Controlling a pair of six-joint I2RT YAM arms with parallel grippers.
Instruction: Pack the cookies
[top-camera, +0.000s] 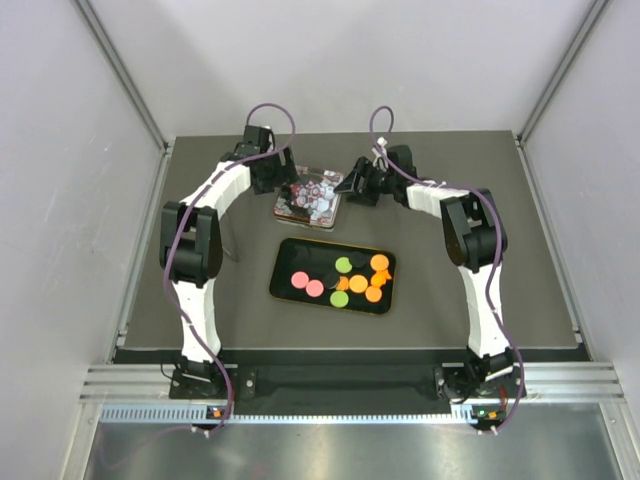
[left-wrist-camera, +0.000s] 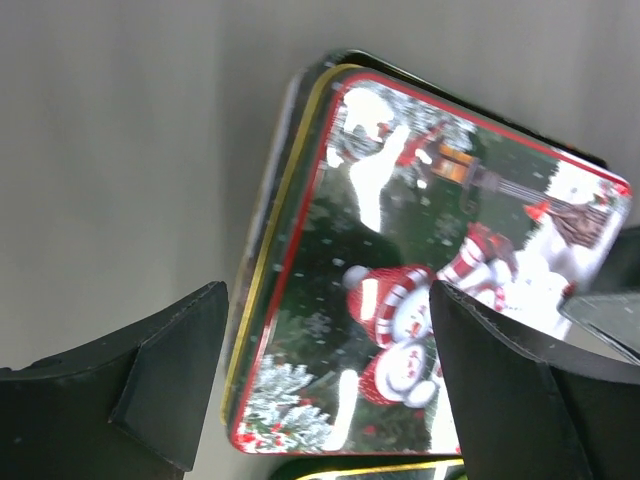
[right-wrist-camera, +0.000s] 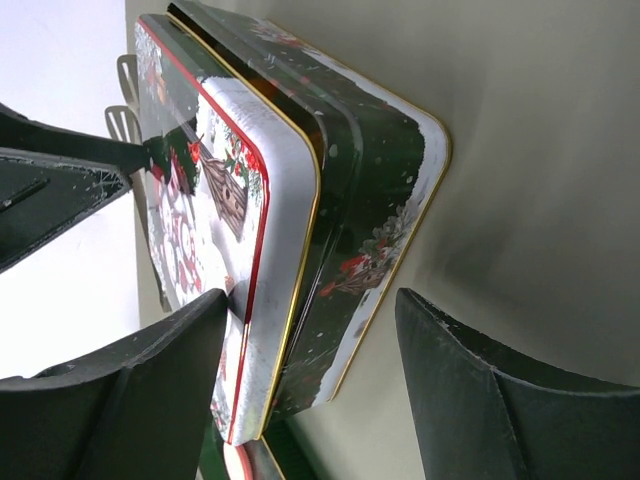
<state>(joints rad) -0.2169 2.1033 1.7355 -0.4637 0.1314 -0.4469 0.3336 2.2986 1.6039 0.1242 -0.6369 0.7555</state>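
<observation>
**Flanking the cookie tin (top-camera: 308, 200), both grippers stand open**

We find the left gripper (top-camera: 289, 188) and the right gripper (top-camera: 352, 184) on opposite sides of the tin, far back on the dark table (top-camera: 480, 210). Each arm arches in from its own side. A black tray (top-camera: 300, 254) lies just in front of the tin, nearer the bases and apart from it.

The tray's long axis runs left to right, with its right end swung slightly toward the arms. From above the tin looks nearly square and sits a little askew to the table edges, snowman picture up. Its lid (left-wrist-camera: 440, 250) rests on the base (right-wrist-camera: 370, 200) but is slid off square. In the right wrist view the base's gold rim shows beside the lid's edge. We cannot see what the tin holds.

The tray carries loose round cookies: two pink cookies (top-camera: 299, 279) at left, two green cookies (top-camera: 343, 265) in the middle, several orange cookies (top-camera: 380, 262) at right.

The left gripper's fingers (left-wrist-camera: 170, 380) are parted wide over the lid's edge. The right's jaws are parted less widely around a corner of the tin. We cannot tell if either touches it.
</observation>
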